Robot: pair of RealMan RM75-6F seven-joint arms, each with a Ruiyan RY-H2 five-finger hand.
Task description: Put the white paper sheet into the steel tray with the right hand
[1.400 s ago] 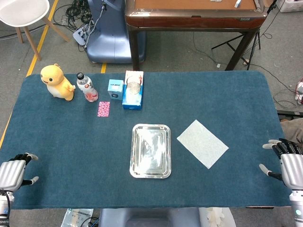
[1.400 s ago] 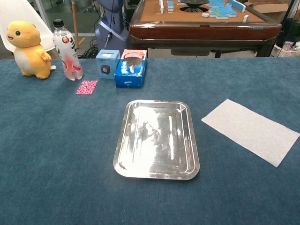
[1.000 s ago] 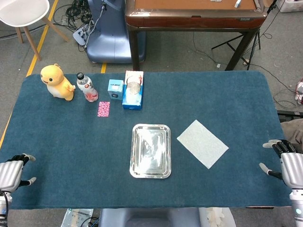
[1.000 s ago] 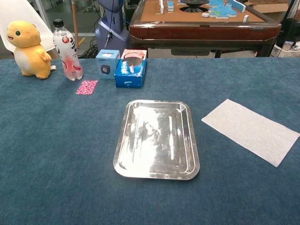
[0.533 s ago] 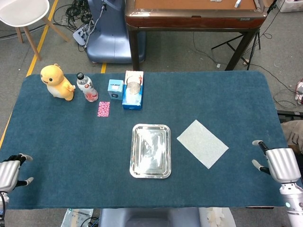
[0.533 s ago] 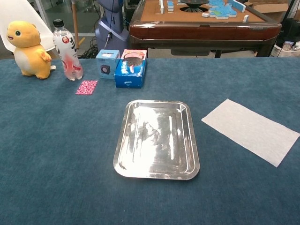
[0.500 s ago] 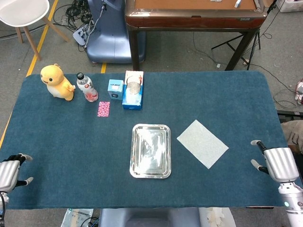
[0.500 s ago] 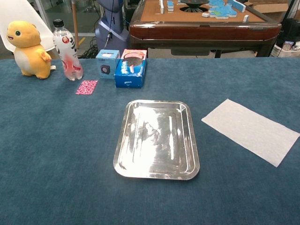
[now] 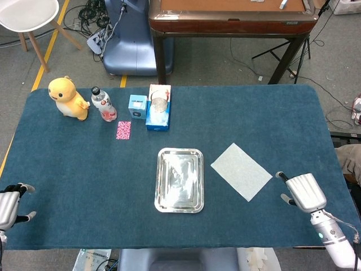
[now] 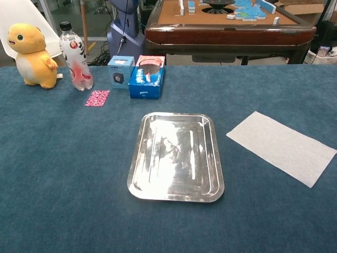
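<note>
My right hand, pale metal, hovers over blue felt near the white paper sheet, holding nothing; its fingers seem apart (only a thumb and fingertip show). Sheet: thin, rectangular, flat, askew, just right of the shiny steel tray. Left hand at table edge, fingers spread, empty.

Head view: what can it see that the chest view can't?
Only the head view shows the robot's hands: the right hand beside the white paper sheet, and the left hand at the table's near left corner. Only the chest view shows the blue and white pieces on the brown table behind. Both show the steel tray, empty, with the paper flat to its right, plus the yellow toy, bottle and boxes.
</note>
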